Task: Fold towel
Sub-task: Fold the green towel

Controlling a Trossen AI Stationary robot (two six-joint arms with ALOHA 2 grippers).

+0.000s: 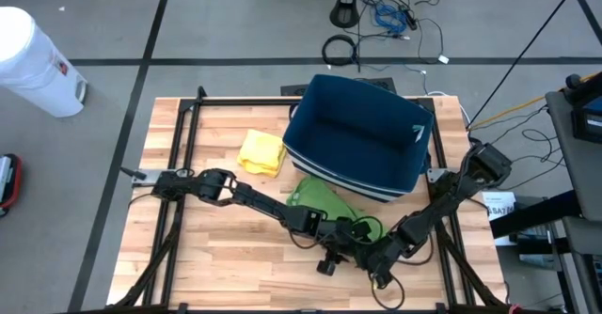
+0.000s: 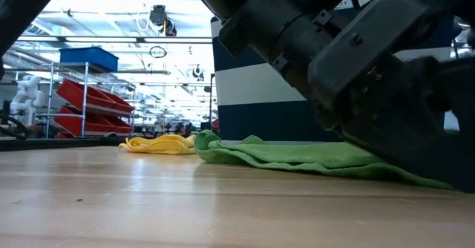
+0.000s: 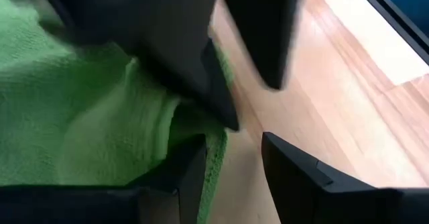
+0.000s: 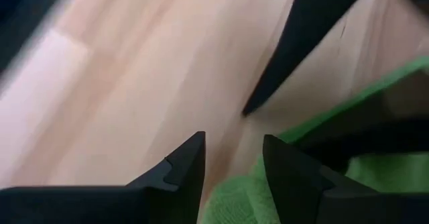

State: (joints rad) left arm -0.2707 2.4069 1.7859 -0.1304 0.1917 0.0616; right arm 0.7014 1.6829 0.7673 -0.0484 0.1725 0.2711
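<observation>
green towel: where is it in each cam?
High: green towel at centre, just below the blue bin, both arms meeting at its lower right edge.
Low: flat strip across the middle, running under the dark arm on the right.
Left wrist: fills the left half.
Right wrist: lower right corner.
Shared landmark: the wooden tabletop, seen in all four.

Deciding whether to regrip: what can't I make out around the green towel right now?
- High view: green towel near edge, hidden under both arms.
- Low view: its right end, blocked by a close dark arm.
- Left wrist view: towel beyond the left gripper, covered by the blurred right gripper.
</observation>
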